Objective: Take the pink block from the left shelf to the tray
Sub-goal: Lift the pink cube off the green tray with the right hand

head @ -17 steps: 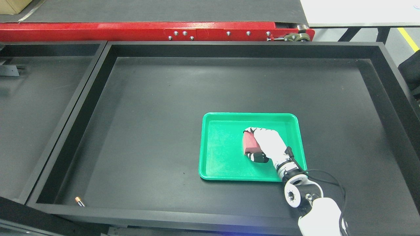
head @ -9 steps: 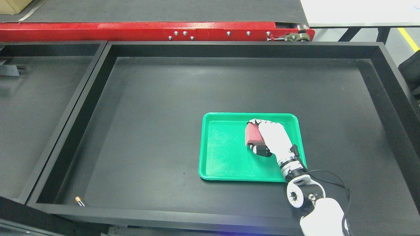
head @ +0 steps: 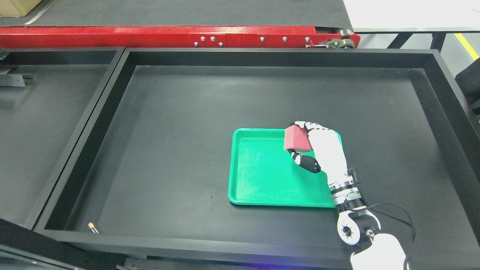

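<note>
Head view: right hand (head: 318,148) reaching in from the lower right, fingers (head: 305,162) clamped on the pink block (head: 297,139), block tilted and poised over the far edge of the green tray (head: 262,176). Tray resting flat inside the large black bin (head: 240,56), right of its middle; small battery (head: 92,227) lying well apart at the near left corner of the bin floor, red conveyor frame (head: 150,35) running along beyond the far wall.
</note>
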Robot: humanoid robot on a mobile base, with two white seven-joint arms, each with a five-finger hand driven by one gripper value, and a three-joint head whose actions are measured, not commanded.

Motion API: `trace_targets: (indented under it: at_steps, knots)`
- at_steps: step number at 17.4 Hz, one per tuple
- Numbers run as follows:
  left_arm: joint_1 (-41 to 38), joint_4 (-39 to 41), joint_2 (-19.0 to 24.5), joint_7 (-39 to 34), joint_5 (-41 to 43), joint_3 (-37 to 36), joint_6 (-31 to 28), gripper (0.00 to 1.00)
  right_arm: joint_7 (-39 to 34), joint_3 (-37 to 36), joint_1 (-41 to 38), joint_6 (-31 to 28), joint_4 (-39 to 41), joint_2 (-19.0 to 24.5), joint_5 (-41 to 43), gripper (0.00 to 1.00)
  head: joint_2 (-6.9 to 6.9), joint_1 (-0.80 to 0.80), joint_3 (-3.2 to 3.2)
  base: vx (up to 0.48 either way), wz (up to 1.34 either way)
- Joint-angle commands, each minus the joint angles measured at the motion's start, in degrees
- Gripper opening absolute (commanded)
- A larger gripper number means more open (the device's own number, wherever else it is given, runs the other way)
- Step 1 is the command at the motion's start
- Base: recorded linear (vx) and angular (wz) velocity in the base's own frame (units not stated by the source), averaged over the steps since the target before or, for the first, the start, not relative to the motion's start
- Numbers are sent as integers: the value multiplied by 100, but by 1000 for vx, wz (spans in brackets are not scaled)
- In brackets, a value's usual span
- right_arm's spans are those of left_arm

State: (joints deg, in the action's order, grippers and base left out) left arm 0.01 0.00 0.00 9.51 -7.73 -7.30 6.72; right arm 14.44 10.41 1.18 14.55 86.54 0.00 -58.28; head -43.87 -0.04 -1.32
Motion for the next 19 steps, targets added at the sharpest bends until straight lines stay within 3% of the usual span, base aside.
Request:
trace_targets:
  at_steps: [1,4,19]
  knots:
    - [-115,100,100,-1,0,0,5,100,1112,-426,-311,136,653,-100,177,4,0,0,0,-12,21]
    - [-115,100,100,-1,0,0,5,100,1403,-426,-416,162,706,-100,212,4,0,0,0,-63,92]
    - [-115,100,100,-1,0,0,5,100,1324,-453,-742,294,715,-100,546,5,0,0,0,-148,247]
